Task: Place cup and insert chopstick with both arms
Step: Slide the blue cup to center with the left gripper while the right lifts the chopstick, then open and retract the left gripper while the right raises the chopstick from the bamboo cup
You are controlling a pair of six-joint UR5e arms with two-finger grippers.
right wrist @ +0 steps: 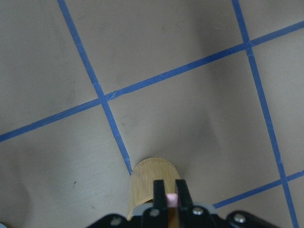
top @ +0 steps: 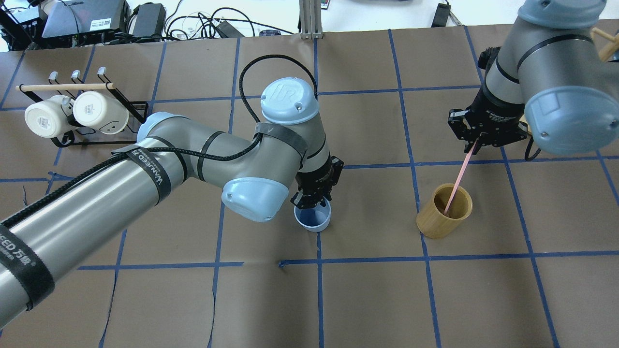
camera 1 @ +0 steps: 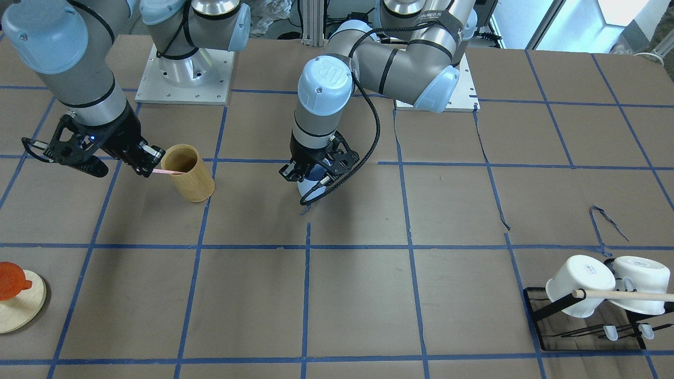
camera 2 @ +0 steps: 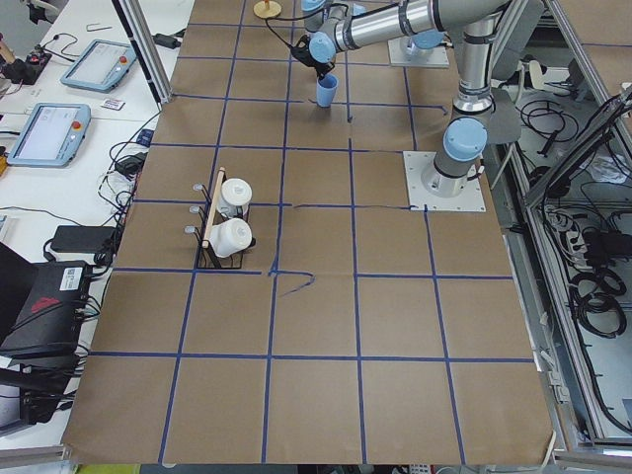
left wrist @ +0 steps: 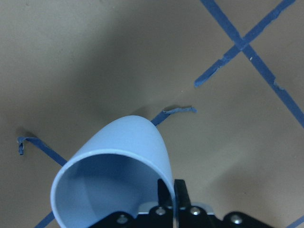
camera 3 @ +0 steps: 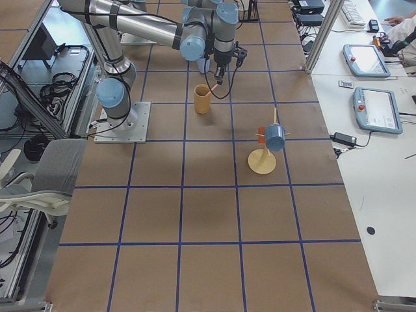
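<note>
The light blue cup (top: pixel 313 218) stands upright near the table's middle; my left gripper (top: pixel 312 199) is shut on its rim, seen close in the left wrist view (left wrist: pixel 114 166). It also shows under the gripper in the front view (camera 1: pixel 310 181). My right gripper (top: pixel 476 144) is shut on the top of the pink chopstick (top: pixel 457 181), whose lower end is inside the tan bamboo holder (top: pixel 444 211). In the right wrist view the fingers pinch the pink stick (right wrist: pixel 171 196) above the holder (right wrist: pixel 149 178).
A black rack with two white mugs (top: pixel 72 113) and a wooden rod (top: pixel 65 87) stands at the far left. A round wooden stand with an orange thing (camera 1: pixel 16 289) sits at the right side. Blue tape lines cross the brown paper.
</note>
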